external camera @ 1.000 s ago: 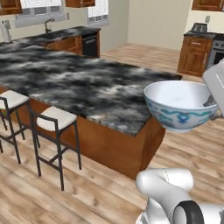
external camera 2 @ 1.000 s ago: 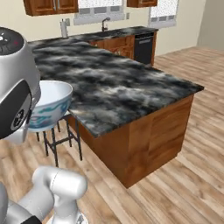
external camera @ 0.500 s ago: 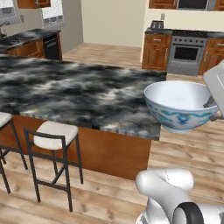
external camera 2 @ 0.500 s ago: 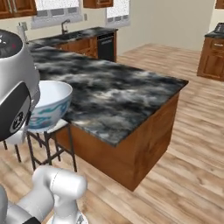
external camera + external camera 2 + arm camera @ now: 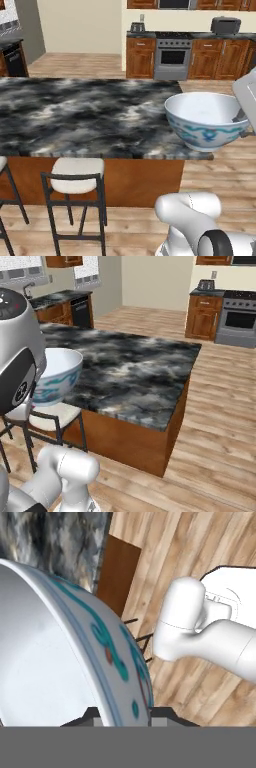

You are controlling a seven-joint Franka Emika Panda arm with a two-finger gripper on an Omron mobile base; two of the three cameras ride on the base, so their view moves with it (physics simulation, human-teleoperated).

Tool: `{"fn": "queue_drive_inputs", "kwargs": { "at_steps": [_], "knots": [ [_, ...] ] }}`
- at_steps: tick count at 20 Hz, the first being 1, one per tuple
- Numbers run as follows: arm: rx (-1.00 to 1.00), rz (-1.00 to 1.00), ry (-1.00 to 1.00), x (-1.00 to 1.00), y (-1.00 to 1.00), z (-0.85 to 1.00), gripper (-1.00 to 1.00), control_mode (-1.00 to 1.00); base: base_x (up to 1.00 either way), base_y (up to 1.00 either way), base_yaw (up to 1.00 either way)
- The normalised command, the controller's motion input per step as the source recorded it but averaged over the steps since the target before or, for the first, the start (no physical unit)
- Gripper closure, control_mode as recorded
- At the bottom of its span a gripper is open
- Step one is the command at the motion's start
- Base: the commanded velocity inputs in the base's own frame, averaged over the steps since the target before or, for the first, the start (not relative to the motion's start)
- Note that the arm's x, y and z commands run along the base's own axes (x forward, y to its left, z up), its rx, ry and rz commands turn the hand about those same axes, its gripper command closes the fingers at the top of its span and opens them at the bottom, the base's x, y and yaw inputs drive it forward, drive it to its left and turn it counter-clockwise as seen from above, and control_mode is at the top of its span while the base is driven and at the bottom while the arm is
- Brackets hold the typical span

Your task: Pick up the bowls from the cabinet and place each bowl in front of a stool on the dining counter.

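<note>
- The white bowl with the blue-teal pattern [image 5: 202, 120] is seen held upright in the air, near the arm and on the stool side of the dining counter [image 5: 85, 115]; it is not resting on the stone.
- In the hand view the gripper [image 5: 125, 714] is seen clenched on the bowl's rim, the wall of the bowl [image 5: 65, 657] passing between the two dark finger tips.
- The bowl is empty, and no tilt of note is observed.
- The marbled top is seen bare along its near edge. One stool [image 5: 76, 176] with a cream seat stands against the counter's wooden base, to the left of the bowl in the left base view; a second seat is partly visible at that view's left border.
- In the right base view the bowl [image 5: 57, 376] appears just above a stool seat [image 5: 47, 415] and at the counter's edge.
- The step in hand is judged to be the carrying of this bowl to the counter; placement is not yet done.
- The next move is judged to require that the bowl be brought over the stone, in line with a stool, lowered until seated flat, and only then let go.
- The olive-beige bowl and the cabinet cannot be reported on.
</note>
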Motion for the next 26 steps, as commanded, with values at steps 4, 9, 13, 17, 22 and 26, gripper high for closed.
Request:
{"fn": "queue_drive_inputs", "kwargs": {
  "at_steps": [4, 9, 13, 17, 22, 26],
  "knots": [
    [0.00, 0.00, 0.00, 0.00, 0.00, 0.00, 1.00, 1.00, 0.49, 1.00, -0.46],
    [0.00, 0.00, 0.00, 0.00, 0.00, 0.00, 1.00, 1.00, 0.29, 1.00, -0.42],
    [0.00, 0.00, 0.00, 0.00, 0.00, 0.00, 1.00, 1.00, 0.49, 0.96, -0.35],
    [0.00, 0.00, 0.00, 0.00, 0.00, 0.00, 1.00, 1.00, 0.62, 0.37, -0.22],
    [0.00, 0.00, 0.00, 0.00, 0.00, 0.00, 1.00, 1.00, 0.70, 0.00, -0.04],
    [0.00, 0.02, 0.01, 0.97, 0.11, -0.45, 1.00, -1.00, 0.00, 0.00, 0.00]
  ]
}}
